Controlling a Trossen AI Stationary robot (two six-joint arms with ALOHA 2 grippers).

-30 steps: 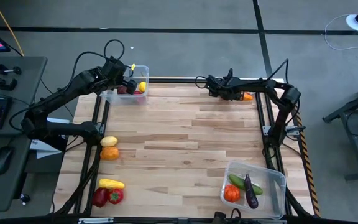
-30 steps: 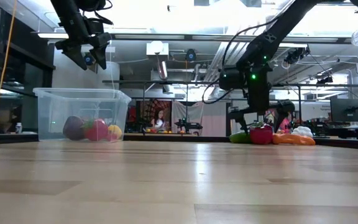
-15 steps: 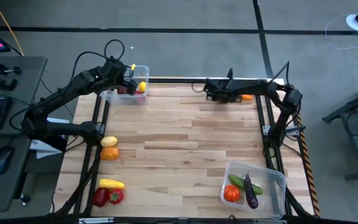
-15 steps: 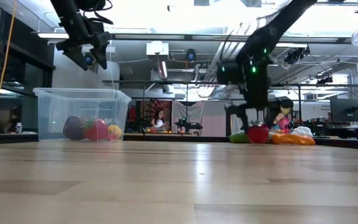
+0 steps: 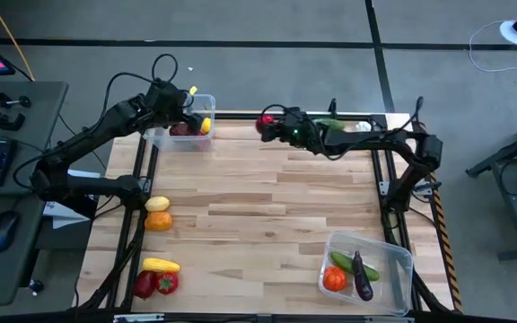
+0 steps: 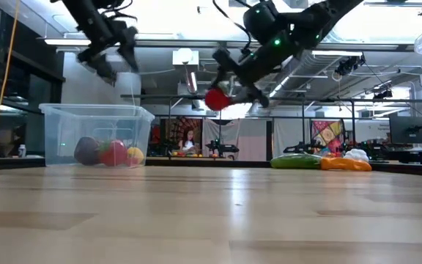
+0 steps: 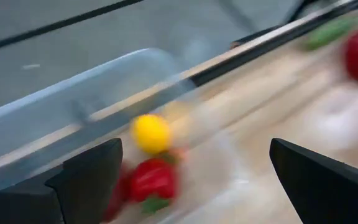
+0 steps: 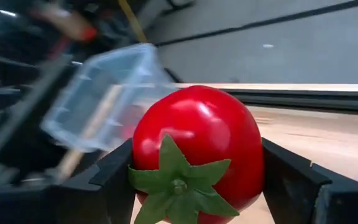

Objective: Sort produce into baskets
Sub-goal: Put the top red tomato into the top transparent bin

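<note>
Right tool [image 5: 276, 126]: clamped on red tomato [image 8: 194, 146], airborne along table's far edge.
Left tool [image 5: 189, 106]: fingers wide, above far-left basket [image 5: 206, 100].
Technique: I'd release only once over that basket.

Glossy red pepper [image 8: 194, 151] (plastic-looking), pale wood table [image 5: 267, 206]

Right gripper [image 6: 229, 92] with red tomato [image 6: 216, 98], raised.
Held high beside clear basket [image 6: 97, 135]; cucumber [image 6: 297, 161] and carrot [image 6: 345, 164] lay far from the basket.
</note>
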